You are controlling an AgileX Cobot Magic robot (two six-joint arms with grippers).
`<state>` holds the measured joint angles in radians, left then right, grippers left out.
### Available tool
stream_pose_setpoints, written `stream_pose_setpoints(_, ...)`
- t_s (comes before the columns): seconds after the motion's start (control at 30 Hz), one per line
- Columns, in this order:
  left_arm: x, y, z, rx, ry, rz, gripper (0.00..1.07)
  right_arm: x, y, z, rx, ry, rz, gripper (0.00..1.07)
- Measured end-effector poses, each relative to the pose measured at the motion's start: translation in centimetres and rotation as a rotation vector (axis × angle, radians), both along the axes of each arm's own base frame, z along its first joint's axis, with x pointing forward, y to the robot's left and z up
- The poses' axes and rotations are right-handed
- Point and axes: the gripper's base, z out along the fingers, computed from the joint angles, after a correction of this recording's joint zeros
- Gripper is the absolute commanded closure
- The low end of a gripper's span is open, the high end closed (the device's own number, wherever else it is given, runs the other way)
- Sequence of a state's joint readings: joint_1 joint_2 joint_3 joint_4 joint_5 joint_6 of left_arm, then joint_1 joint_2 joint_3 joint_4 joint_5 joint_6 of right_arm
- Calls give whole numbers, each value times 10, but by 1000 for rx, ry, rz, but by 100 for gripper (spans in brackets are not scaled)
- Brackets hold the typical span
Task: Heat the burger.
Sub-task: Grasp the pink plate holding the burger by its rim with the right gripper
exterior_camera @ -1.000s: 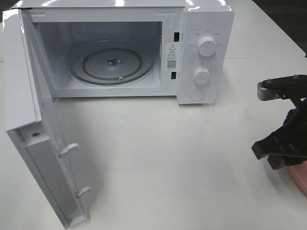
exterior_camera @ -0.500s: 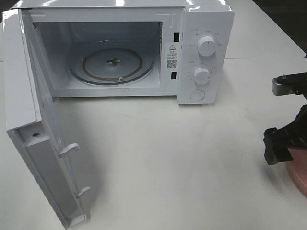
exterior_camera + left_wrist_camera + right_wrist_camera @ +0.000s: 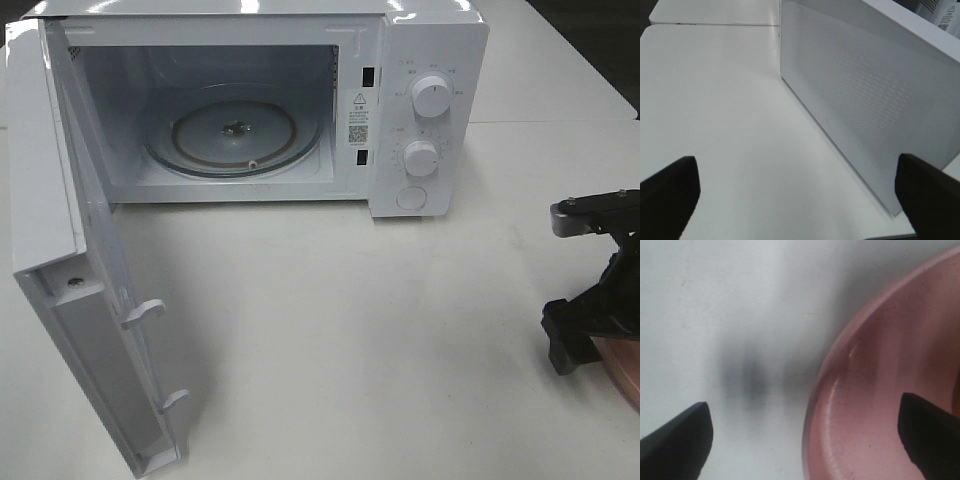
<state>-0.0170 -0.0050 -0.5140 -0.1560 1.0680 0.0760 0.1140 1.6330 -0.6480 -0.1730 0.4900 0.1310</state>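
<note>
Right fingers point(image 3: 680, 440) just went from half-closed to fully wide, and the arm has dipped lower over the last sec, so now the rim of the pink plate point(image 3: 880, 390) sits between them, nothing gripped. One finger is over bare surface point(image 3: 350, 330), the other over the plate's inside. That reads to me as you lining up a grab on the plate edge, i.e. the pick-up step has only started. Heads up: only a sliver of the burger is visible right now, at the right edge of the right wrist view. My guess is the rest is further in on the plate, beyond the far finger and out of frame, but I can't confirm that. Everything else hasn't budged: the microwave point(image 3: 430, 60) is well apart from the right fingers, w/ its door point(image 3: 60, 250) swung fully open and the glass turntable point(image 3: 235, 130) bare, so the cavity's ready to take the load. Left fingers point(image 3: 670, 195) are spread wide too and holding nothing, parked w/ the door's outer face just ahead of them. Next you'll need a firm pinch on the rim before lifting, since a tilted plate could let the burger slide.
</note>
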Motion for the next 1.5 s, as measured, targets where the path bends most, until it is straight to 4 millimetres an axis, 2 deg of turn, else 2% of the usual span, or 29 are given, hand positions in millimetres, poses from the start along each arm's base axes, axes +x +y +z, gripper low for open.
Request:
stream_pose_setpoints(0.23, 0, 0, 0, 0, 0, 0, 8, 7, -15, -11, 7, -18, -52, 14)
stream_pose_setpoints(0.4, 0, 0, 0, 0, 0, 0, 8, 8, -15, -21, 8, 5, -52, 15)
stream_pose_setpoints(0.6, 0, 0, 0, 0, 0, 0, 8, 12, -14, -23, 15, -30, -44, 19)
stream_pose_setpoints(0.8, 0, 0, 0, 0, 0, 0, 8, 13, -15, -23, 14, -36, -44, 33)
stream_pose_setpoints(0.97, 0, 0, 0, 0, 0, 0, 8, 13, -16, -23, 12, -32, -45, 34)
stream_pose_setpoints(1.0, 0, 0, 0, 0, 0, 0, 8, 12, -16, -23, 11, -30, -46, 38)
stream_pose_setpoints(1.1, 0, 0, 0, 0, 0, 0, 8, 12, -17, -23, 11, -28, -50, 40)
stream_pose_setpoints(1.17, 0, 0, 0, 0, 0, 0, 8, 10, -17, -23, 6, -8, -60, 62)
stream_pose_setpoints(1.27, 0, 0, 0, 0, 0, 0, 8, 10, -17, -23, 5, -6, -71, 67)
stream_pose_setpoints(1.33, 0, 0, 0, 0, 0, 0, 8, 10, -17, -23, 3, -1, -73, 90)
stream_pose_setpoints(1.43, 0, 0, 0, 0, 0, 0, 8, 10, -17, -23, 3, -2, -74, 94)
stream_pose_setpoints(1.5, 0, 0, 0, 0, 0, 0, 8, 9, -18, -22, 1, 6, -76, 107)
